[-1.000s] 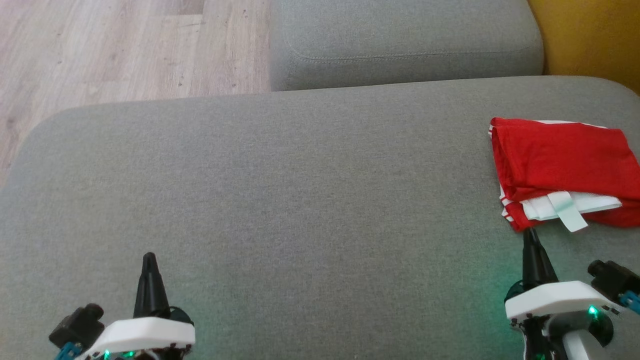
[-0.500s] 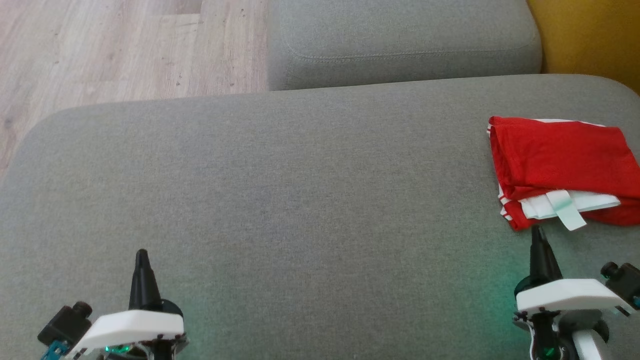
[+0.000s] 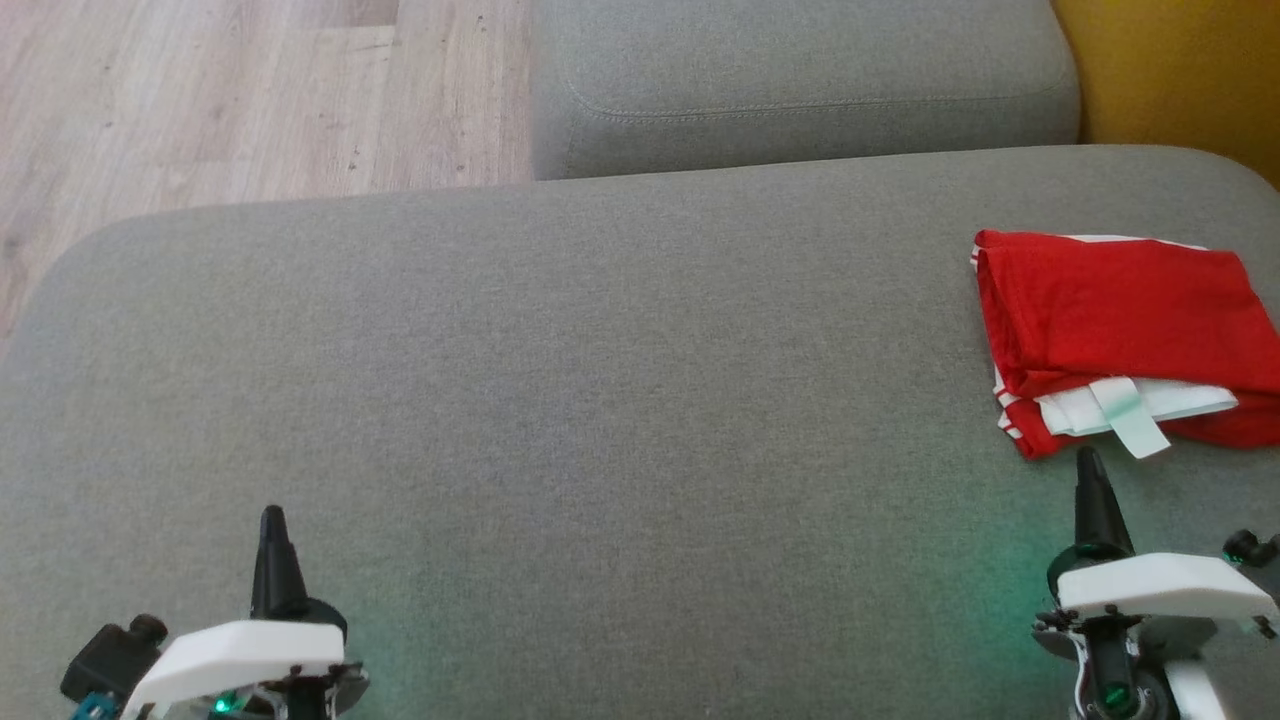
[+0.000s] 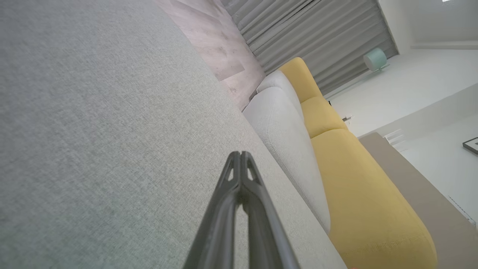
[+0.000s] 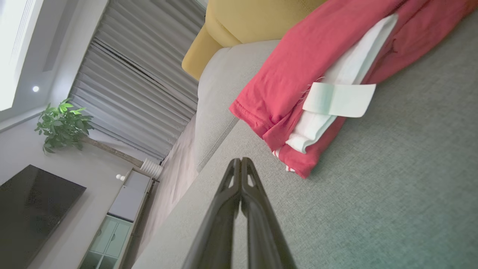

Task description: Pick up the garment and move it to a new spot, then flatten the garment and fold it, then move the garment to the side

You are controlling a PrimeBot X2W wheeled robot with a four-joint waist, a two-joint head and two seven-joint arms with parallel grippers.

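matt red cloth garment [image 3: 1120, 310] lies on coarse grey woven cushion [image 3: 600, 400].

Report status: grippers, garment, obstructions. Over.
Left gripper shut, empty, above bare sofa cushion. Right gripper shut, empty, tips just short of the garment. Garment folded, red and white, on cushion's right side. Nothing in the way.

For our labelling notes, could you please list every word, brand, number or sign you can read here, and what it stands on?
No readable text in any view.
White tag on the folded red garment: blank on the face that shows, no print to read.
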